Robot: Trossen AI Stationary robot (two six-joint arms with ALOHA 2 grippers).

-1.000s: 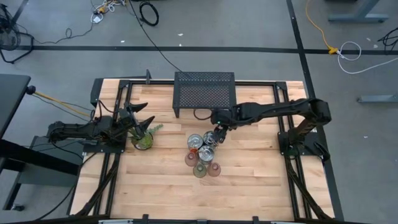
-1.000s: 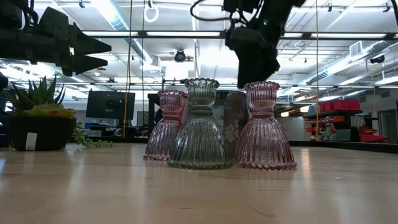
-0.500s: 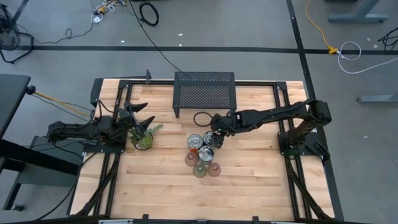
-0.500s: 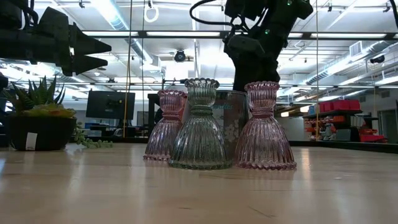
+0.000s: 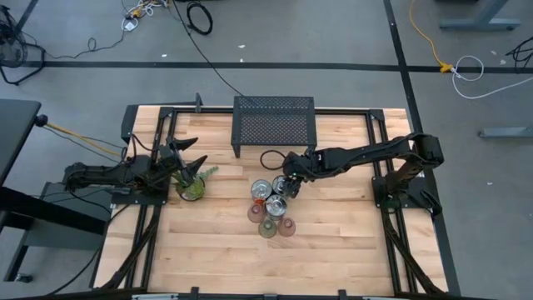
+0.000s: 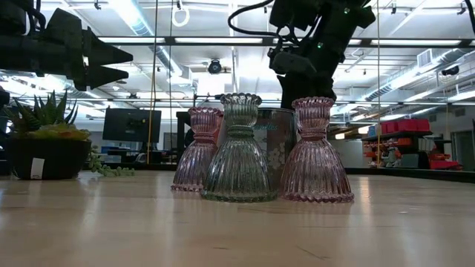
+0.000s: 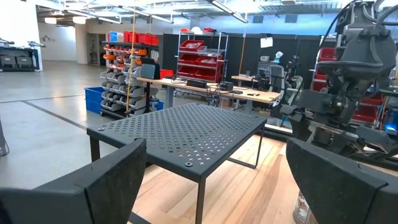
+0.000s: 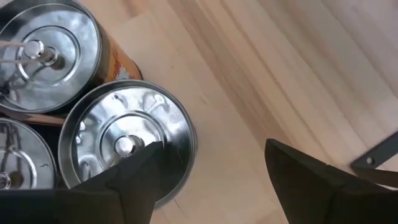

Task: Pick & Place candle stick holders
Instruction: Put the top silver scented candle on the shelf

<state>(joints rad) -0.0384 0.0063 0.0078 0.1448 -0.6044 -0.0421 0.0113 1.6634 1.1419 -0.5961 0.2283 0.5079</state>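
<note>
Three silver tins stand close together mid-table: one with an orange side (image 5: pixel 261 190) (image 8: pixel 43 56), one nearer the front (image 5: pixel 277 206), and one (image 8: pixel 127 143) under my right gripper. Three ribbed glass cups stand upright in front of them: pink (image 6: pixel 197 152), olive (image 6: pixel 239 148) and pink (image 6: pixel 315 152). My right gripper (image 5: pixel 287 185) (image 8: pixel 214 180) is open and points down just above the tins. One finger (image 8: pixel 134 183) is over a tin's closed lid and the other (image 8: pixel 311 180) over bare wood. My left gripper (image 5: pixel 190 160) (image 7: pixel 211 186) is open and empty at the left.
A black mesh stand (image 5: pixel 274 125) stands at the far middle, behind the tins. A small spiky potted plant (image 5: pixel 192 187) sits just under my left gripper. Bare wood lies to the right of the tins and along the near edge.
My right gripper has moved a little down over the tins. The tins and cups have stayed in place.
</note>
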